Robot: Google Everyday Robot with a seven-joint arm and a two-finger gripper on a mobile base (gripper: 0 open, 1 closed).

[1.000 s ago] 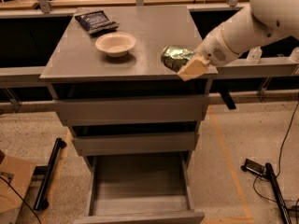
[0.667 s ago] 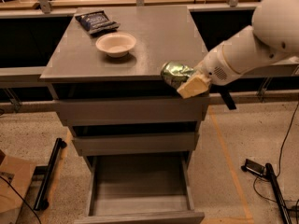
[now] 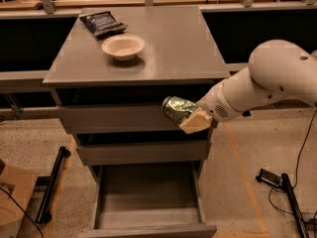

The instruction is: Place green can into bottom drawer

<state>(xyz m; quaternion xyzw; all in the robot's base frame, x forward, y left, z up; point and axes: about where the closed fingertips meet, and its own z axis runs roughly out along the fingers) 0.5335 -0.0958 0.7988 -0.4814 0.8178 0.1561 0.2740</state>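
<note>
The green can [image 3: 177,109] is a shiny green and silver drink can, held on its side in my gripper [image 3: 190,117]. The gripper, at the end of my white arm, is shut on the can in front of the top drawer's panel, below the cabinet top's front edge. One tan fingertip [image 3: 196,122] shows under the can. The bottom drawer [image 3: 148,192] is pulled open below, a deep grey box with nothing showing inside. The can hangs well above the drawer's right half.
A white bowl [image 3: 123,46] and a dark blue chip bag [image 3: 102,23] lie on the grey cabinet top [image 3: 173,38]. Two closed drawers sit above the open one. Black stands and cables lie on the floor left [image 3: 53,182] and right [image 3: 282,187].
My gripper has carried the can off the cabinet top's front right edge and down to the left, so it now hangs in front of the top drawer.
</note>
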